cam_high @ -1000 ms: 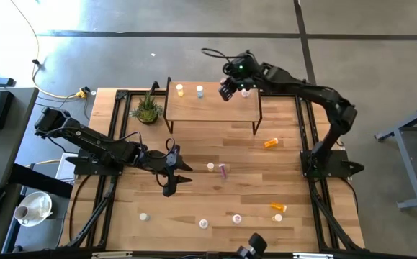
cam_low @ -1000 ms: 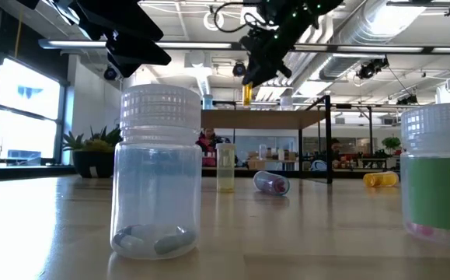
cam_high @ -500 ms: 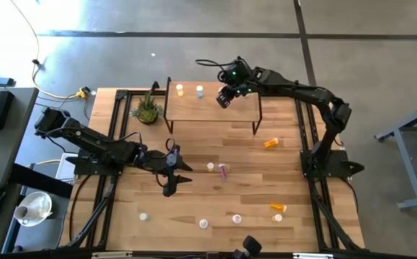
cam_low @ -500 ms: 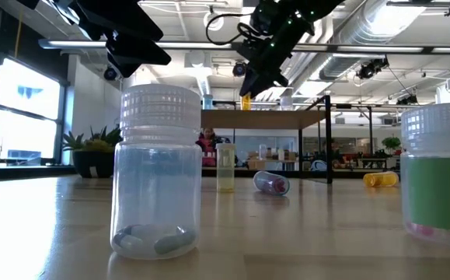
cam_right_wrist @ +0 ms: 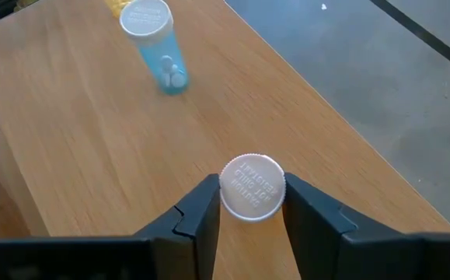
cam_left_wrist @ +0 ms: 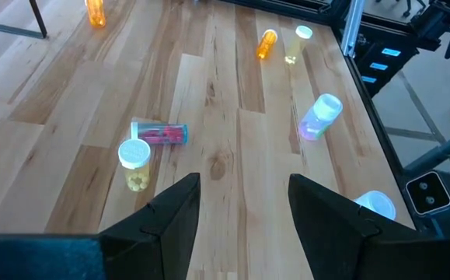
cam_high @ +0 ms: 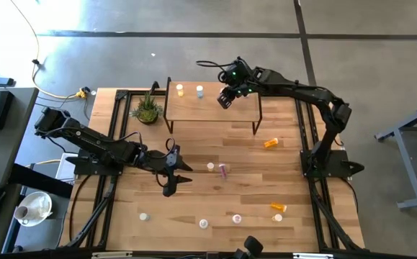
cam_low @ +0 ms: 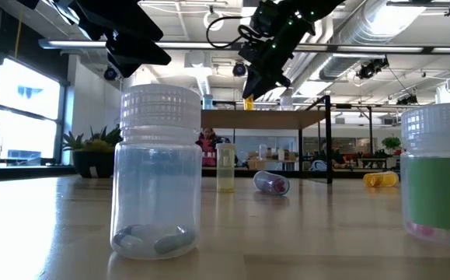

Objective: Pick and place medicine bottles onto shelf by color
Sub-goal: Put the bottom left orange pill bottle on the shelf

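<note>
- The right gripper [cam_right_wrist: 249, 208] holds a white-capped bottle [cam_right_wrist: 252, 187] between its fingers over the shelf [cam_high: 212, 111], beside the blue bottle [cam_right_wrist: 161, 48].
- Placing step; next, release and lift clear.
- The left gripper [cam_left_wrist: 242, 206] waits open over the table.

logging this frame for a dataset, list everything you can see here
table: 1, light wood
shelf: 1, light wood on black legs, back of table
plant: 1, green, left of shelf
shelf bottles: 3, yellow and pale blue, standing at shelf's left end, and a white-capped one toward the right end
mid-table bottles: 2, yellow upright, pink lying, close together
orange bottles: 2, one lying right of shelf, one front right
front-row bottles: 4, white caps, along front edge
held bottle: 1, white cap, orange-looking body, over shelf
left gripper: open, empty, above mid-left table
right gripper: closed on held bottle
</note>
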Available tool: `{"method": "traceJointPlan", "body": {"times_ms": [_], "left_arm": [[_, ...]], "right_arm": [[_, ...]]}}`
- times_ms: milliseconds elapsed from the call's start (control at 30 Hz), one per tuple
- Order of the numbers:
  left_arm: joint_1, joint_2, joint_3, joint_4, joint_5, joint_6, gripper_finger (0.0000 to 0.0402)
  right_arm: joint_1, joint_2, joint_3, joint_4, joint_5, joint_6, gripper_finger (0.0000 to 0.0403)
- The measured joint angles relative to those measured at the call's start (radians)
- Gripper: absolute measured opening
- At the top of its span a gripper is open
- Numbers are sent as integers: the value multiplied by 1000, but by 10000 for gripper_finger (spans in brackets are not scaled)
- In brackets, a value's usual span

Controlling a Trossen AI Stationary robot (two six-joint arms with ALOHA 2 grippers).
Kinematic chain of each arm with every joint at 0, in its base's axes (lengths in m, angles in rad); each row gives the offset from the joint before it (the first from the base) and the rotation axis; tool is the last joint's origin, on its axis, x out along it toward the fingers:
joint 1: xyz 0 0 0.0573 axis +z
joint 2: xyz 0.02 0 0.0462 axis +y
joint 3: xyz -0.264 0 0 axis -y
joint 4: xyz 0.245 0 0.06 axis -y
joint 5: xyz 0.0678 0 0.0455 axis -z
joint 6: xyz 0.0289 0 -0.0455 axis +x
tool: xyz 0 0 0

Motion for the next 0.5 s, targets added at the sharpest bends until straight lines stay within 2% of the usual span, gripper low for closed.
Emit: {"method": "traceJointPlan", "body": {"times_ms": [500], "left_arm": [[0,0,0,0,0,0,186]], "right_arm": [[0,0,0,0,0,0,135]]}}
